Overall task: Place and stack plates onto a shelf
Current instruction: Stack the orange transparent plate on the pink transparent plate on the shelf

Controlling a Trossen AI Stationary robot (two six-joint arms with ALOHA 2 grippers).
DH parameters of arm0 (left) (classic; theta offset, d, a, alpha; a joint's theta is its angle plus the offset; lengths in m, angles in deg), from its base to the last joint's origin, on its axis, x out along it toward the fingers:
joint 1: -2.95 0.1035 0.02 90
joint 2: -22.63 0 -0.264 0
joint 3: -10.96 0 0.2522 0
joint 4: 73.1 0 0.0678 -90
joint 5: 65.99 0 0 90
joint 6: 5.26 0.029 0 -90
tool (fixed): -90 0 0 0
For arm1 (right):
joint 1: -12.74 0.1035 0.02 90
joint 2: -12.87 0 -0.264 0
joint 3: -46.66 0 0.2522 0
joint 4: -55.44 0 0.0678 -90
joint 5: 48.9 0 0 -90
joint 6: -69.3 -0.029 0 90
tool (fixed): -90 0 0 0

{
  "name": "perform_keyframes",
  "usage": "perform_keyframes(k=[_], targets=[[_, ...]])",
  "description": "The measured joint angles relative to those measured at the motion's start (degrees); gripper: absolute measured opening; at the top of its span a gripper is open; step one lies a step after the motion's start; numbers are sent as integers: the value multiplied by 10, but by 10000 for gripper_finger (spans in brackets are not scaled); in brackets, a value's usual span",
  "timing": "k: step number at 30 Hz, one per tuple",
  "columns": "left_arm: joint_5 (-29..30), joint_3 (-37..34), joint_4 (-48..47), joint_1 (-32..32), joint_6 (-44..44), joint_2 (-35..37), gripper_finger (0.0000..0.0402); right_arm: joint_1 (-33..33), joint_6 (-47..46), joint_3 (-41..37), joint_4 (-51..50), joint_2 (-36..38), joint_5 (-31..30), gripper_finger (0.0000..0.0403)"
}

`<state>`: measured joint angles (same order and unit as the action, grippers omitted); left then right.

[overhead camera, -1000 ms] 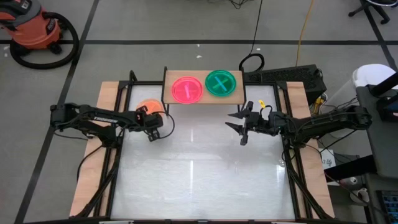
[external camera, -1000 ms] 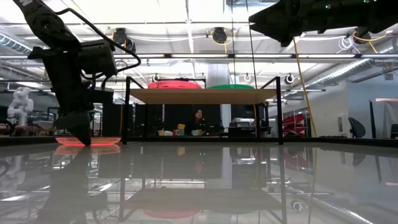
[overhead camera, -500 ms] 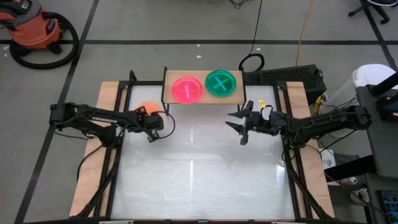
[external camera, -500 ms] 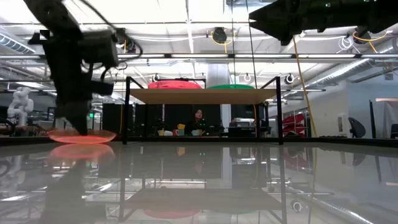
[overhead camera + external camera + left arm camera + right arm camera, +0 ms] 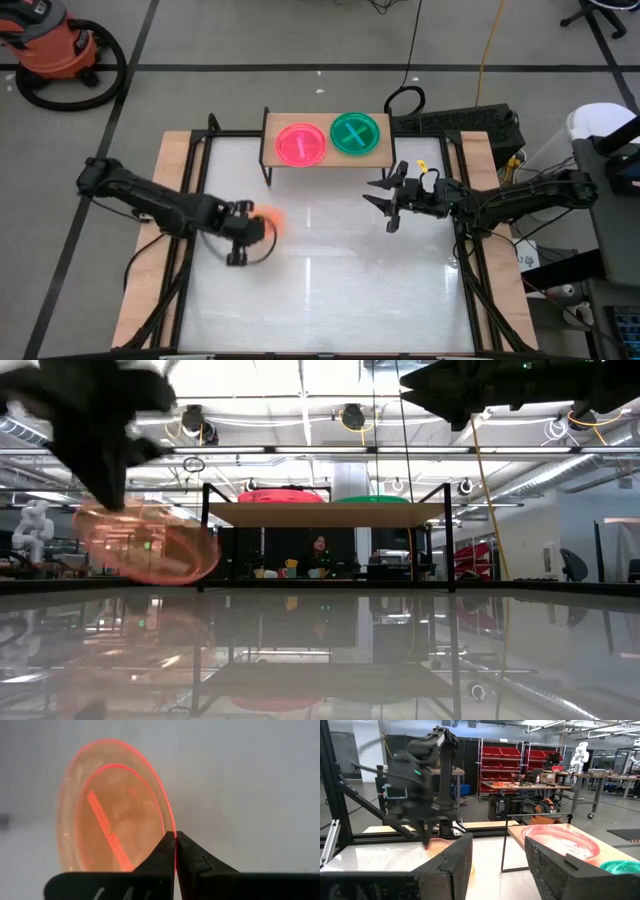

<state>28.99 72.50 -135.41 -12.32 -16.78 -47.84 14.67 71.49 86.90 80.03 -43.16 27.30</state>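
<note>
An orange plate (image 5: 268,221) is up off the table in my left gripper (image 5: 252,230), left of the table's middle. In the low view the orange plate (image 5: 150,542) is tilted and clear of the surface. The left wrist view has the left gripper (image 5: 175,842) shut on it. A shelf (image 5: 372,154) stands at the far edge and bears a pink plate (image 5: 301,144) and a green plate (image 5: 357,132). My right gripper (image 5: 386,206) hovers open, right of the shelf's near side. The other plates are in view. My left gripper pinches the orange plate by its rim (image 5: 171,826) between the two fingertips. The fingers come from the table's left side. The plate is lifted clear of the table and tilted, its free side stretching away from the fingers.
The shelf's black legs (image 5: 203,540) stand on the far part of the white tabletop (image 5: 330,280). Wooden side boards (image 5: 145,270) and black frame rails run along both sides. In the right wrist view the shelf with the pink plate (image 5: 563,841) lies ahead of the right gripper (image 5: 497,857).
My left gripper has moved from beside the shelf's left end toward the table's near edge. The orange plate, which lay flat on the table, is now lifted clear and tilted. The right arm has kept still.
</note>
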Motion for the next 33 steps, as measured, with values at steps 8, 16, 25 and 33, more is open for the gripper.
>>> perform_keyframes(k=[8,16,25,33], targets=[[201,101,92,-114,237,0,1,0,0,0,9,0,0,162],[290,197,94,19,393,0,1,0,-20,0,9,0,1,162],[82,240,135,256,492,-45,1,0,-19,0,9,0,1,162],[62,240,134,313,493,-119,5,0,-20,0,4,0,1,162]])
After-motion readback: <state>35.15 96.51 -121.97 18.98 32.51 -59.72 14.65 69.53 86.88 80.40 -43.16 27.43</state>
